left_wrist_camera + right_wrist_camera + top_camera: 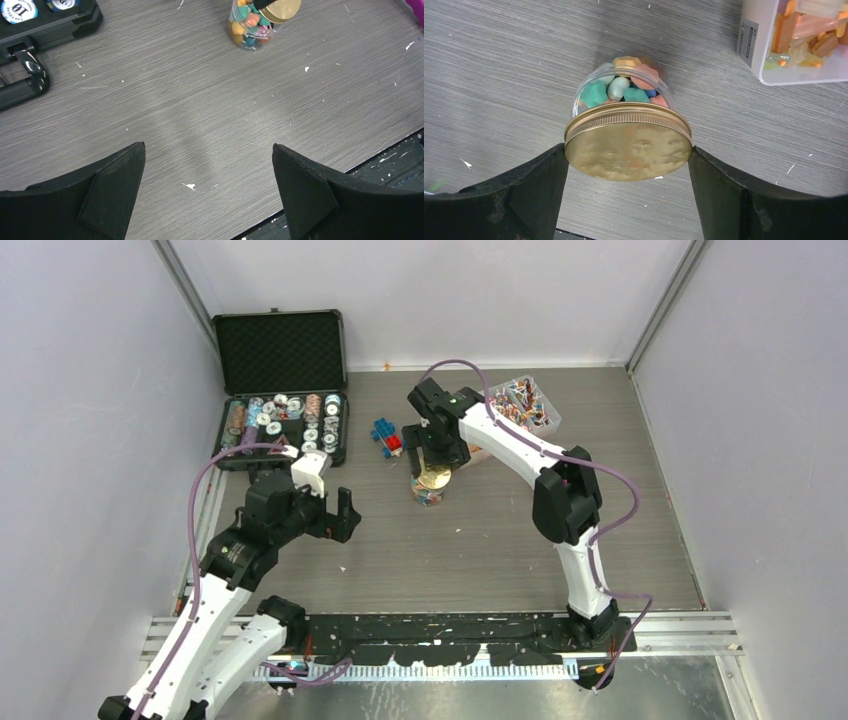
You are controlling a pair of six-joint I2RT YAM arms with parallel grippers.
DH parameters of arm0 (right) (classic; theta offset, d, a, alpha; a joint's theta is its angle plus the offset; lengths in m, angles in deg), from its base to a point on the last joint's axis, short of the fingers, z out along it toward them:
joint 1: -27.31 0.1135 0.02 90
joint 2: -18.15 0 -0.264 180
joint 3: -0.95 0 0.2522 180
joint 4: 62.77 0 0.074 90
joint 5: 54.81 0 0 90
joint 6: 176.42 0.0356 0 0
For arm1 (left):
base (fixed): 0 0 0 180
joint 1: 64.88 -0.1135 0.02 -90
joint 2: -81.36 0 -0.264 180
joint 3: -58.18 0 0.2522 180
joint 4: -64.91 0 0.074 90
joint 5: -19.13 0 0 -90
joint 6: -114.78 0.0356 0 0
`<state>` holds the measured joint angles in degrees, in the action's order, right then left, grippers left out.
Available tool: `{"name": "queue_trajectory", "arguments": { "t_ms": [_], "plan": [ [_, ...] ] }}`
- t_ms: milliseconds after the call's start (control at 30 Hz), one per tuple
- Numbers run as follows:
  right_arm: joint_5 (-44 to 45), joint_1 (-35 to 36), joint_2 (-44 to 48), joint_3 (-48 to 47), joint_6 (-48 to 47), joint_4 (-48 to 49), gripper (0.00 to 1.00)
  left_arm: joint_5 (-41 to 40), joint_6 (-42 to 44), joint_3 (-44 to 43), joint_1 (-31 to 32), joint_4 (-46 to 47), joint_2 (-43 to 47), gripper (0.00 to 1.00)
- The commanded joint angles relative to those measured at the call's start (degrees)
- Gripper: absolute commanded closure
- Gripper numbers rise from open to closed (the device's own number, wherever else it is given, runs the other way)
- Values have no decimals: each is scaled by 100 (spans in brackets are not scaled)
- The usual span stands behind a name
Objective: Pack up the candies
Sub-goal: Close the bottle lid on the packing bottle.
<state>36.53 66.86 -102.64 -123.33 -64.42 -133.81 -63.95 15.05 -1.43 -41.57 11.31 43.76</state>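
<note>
A small clear jar (621,90) stands mid-table, filled with candies (595,93) in teal, orange and pink. Its gold lid (629,137) rests on the jar mouth. My right gripper (628,150) is shut on that lid, one finger touching each side of the rim. From above, the same gripper (432,472) hangs over the jar (427,495). More candies fill a clear box (522,403) at the back right, also showing in the right wrist view (804,35). My left gripper (207,147) is open over bare table, well short of the jar (248,27).
An open black case (283,420) holding round chips sits at the back left; its handle (30,75) shows in the left wrist view. A blue-and-red toy brick figure (386,437) lies left of the jar. Walls close in the table on three sides.
</note>
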Motion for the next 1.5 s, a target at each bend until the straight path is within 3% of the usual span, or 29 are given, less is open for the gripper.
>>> {"name": "queue_trajectory", "arguments": {
  "t_ms": [0, 500, 1467],
  "plan": [
    [-55, 103, -216, -656, -127, -802, 34, -192, 156, -38, 72, 37, 76, 0],
    [368, 269, -1133, -1921, -235, -1680, 17, -274, 174, -21, 112, -3, 146, 0],
    [478, 338, -1452, -2328, -365, -1513, 1, -318, 165, -3, 112, -4, 223, 0]
  ]
}}
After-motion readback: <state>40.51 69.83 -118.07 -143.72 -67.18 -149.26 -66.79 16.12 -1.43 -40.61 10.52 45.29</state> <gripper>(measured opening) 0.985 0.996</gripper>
